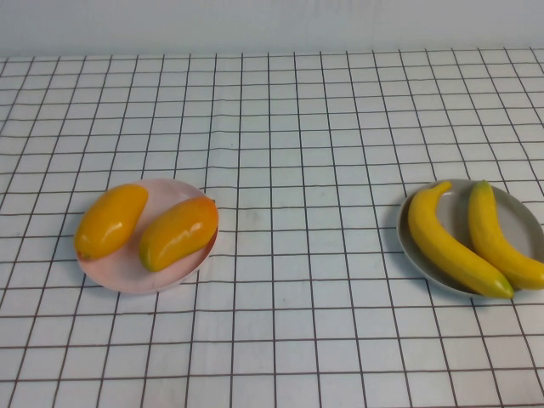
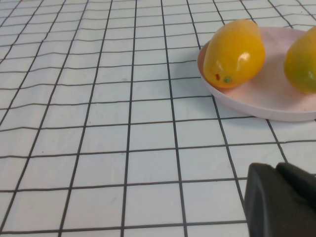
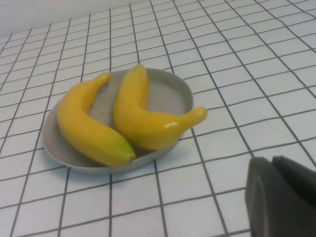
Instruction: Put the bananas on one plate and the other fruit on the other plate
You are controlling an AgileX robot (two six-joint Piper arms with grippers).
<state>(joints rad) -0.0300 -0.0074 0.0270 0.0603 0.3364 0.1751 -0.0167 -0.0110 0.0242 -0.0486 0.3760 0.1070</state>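
Two yellow bananas (image 1: 450,242) (image 1: 497,238) lie side by side on the grey plate (image 1: 520,214) at the right. Two orange-yellow mango-like fruits (image 1: 110,221) (image 1: 178,232) lie on the pale pink plate (image 1: 127,276) at the left. Neither arm shows in the high view. In the left wrist view my left gripper (image 2: 276,168) is shut and empty, low over the cloth, a short way from the pink plate (image 2: 266,98) and a fruit (image 2: 234,53). In the right wrist view my right gripper (image 3: 271,160) is shut and empty, a short way from the grey plate (image 3: 168,91) and the bananas (image 3: 89,126).
A white cloth with a black grid (image 1: 297,170) covers the whole table. A pale wall runs along the far edge. Nothing else stands on the cloth between the two plates.
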